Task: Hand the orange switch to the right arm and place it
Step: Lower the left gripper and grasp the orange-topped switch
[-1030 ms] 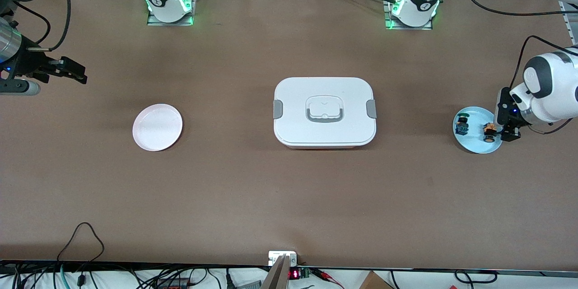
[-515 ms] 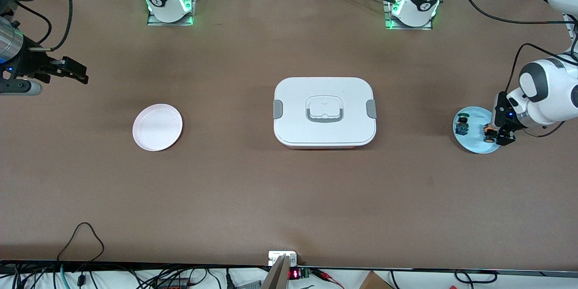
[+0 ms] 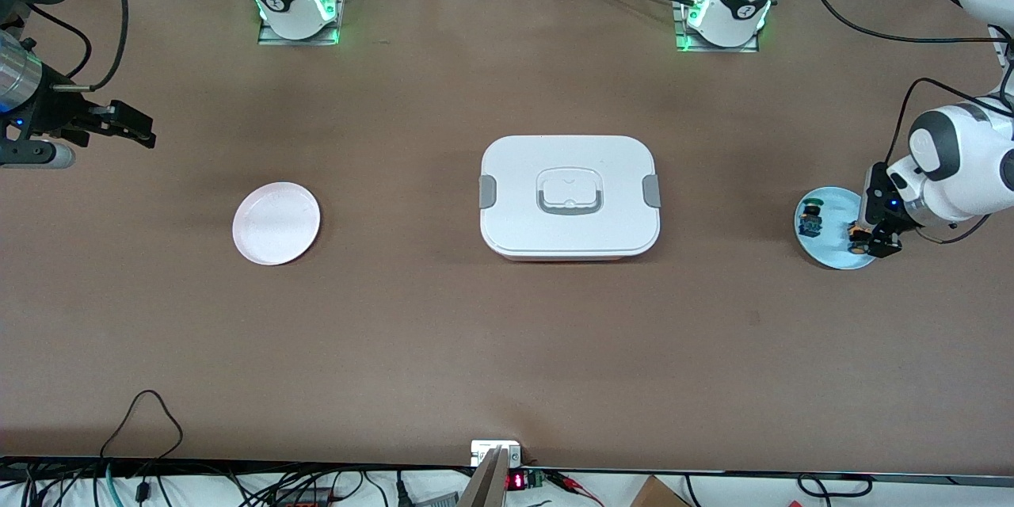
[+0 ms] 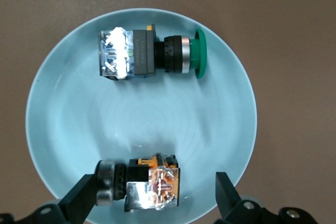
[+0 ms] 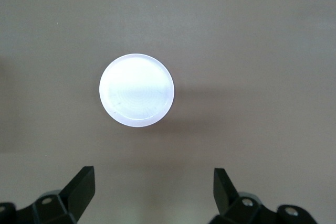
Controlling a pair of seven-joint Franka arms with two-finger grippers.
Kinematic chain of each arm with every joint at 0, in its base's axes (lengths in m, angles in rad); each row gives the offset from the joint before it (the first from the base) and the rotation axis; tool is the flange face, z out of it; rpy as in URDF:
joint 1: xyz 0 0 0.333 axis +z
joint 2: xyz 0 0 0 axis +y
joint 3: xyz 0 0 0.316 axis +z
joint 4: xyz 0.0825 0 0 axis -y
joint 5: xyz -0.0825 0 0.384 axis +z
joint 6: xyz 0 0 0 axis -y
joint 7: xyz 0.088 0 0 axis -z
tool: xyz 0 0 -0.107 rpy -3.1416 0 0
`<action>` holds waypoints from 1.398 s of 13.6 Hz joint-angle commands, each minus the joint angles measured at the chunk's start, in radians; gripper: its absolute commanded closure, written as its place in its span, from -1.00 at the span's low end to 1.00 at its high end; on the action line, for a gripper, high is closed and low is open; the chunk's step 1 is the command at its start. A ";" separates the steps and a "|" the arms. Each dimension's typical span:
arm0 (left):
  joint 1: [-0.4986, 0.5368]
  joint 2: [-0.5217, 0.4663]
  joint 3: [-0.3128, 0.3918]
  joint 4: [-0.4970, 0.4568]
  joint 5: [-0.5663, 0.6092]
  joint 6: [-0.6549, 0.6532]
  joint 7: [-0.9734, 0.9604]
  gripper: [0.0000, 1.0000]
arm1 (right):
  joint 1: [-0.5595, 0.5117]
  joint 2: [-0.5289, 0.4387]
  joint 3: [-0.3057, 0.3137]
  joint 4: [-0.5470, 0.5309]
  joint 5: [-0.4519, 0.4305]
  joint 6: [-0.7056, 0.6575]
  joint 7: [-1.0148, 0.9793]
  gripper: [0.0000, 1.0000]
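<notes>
Left arm's end of table [image 3: 475, 348]:
- The left claw [image 3: 873, 242] has come in lower and closer over the last second. It is still coming down over the round light-blue plate [image 3: 832, 261].
- Its fingers are spread and not yet closed on anything.
- The orange switch [image 3: 857, 234], a small black-bodied push-button with an orange-tan end, lies on its side on that plate.
- In the left wrist view the orange switch [image 4: 149, 182] lies between the spread fingers of the left claw [image 4: 152, 200]. One finger is just beside its silver-ringed cap end, and the other stands clear of the orange-tan end.
- The black switch with the green cap [image 4: 152, 53] also lies on the light-blue plate [image 4: 52, 103], apart from the orange one.

Reading: the approach is still under way and the claw must come lower before the squeeze. I'd watch that the finger at the cap end doesn't nudge the switch sideways on the smooth plate as the gap closes.

Right arm's end of table:
- The right claw [image 3: 131, 125] is waiting, with hardly any shift. It hovers with its fingers wide apart over bare table.
- The round pale pink-white plate [image 3: 276, 223] lies empty nearby. I take it as the likely drop spot.

Middle of table:
- The white lidded box with grey latches [image 3: 569, 194] is untouched.

Handover has not begun.
</notes>
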 commanded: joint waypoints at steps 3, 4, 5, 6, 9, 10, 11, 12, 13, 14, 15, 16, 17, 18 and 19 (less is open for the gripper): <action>0.005 0.000 -0.013 0.024 -0.016 -0.008 0.027 -1.00 | 0.001 0.012 -0.001 0.026 0.011 -0.007 0.000 -1.00; 0.002 0.003 -0.013 0.028 -0.016 -0.002 0.022 -1.00 | 0.001 0.012 -0.001 0.026 0.012 -0.007 0.000 -1.00; -0.001 0.003 -0.013 0.030 -0.015 0.000 0.022 -1.00 | 0.001 0.012 -0.001 0.026 0.012 -0.007 0.000 -1.00; -0.004 0.008 -0.013 0.041 -0.015 0.001 0.022 -1.00 | 0.001 0.012 -0.001 0.026 0.012 -0.007 0.000 -1.00; 0.001 0.047 -0.013 0.067 -0.015 0.004 0.027 -1.00 | 0.001 0.012 -0.001 0.026 0.012 -0.007 0.000 -1.00; 0.002 0.051 -0.013 0.067 -0.015 0.004 0.027 -1.00 | 0.001 0.014 -0.001 0.026 0.012 -0.007 0.000 -1.00; 0.004 0.052 -0.013 0.067 -0.015 0.006 0.027 -1.00 | 0.001 0.012 -0.001 0.026 0.012 -0.007 0.000 -1.00; 0.004 0.052 -0.013 0.067 -0.015 0.006 0.027 -1.00 | 0.001 0.014 -0.001 0.026 0.011 -0.007 0.000 -1.00; 0.005 0.054 -0.013 0.067 -0.015 0.006 0.027 -1.00 | 0.001 0.015 -0.001 0.026 0.012 -0.007 0.002 -1.00; 0.007 0.057 -0.013 0.067 -0.015 0.013 0.027 -1.00 | 0.001 0.015 -0.001 0.026 0.012 -0.007 0.002 -1.00; 0.010 0.064 -0.013 0.067 -0.015 0.032 0.028 -1.00 | 0.001 0.015 -0.001 0.026 0.011 -0.007 0.002 -1.00; 0.013 0.072 -0.013 0.067 -0.015 0.033 0.028 -1.00 | 0.001 0.015 -0.001 0.026 0.011 -0.007 0.002 -1.00; 0.014 0.077 -0.013 0.067 -0.015 0.036 0.028 -1.00 | 0.001 0.015 -0.001 0.026 0.011 -0.007 0.002 -1.00; 0.013 0.077 -0.013 0.067 -0.015 0.038 0.028 -1.00 | 0.001 0.015 -0.001 0.026 0.012 -0.007 0.002 -1.00; 0.011 0.077 -0.013 0.067 -0.015 0.038 0.028 -0.97 | 0.001 0.015 -0.001 0.026 0.011 -0.007 0.002 -1.00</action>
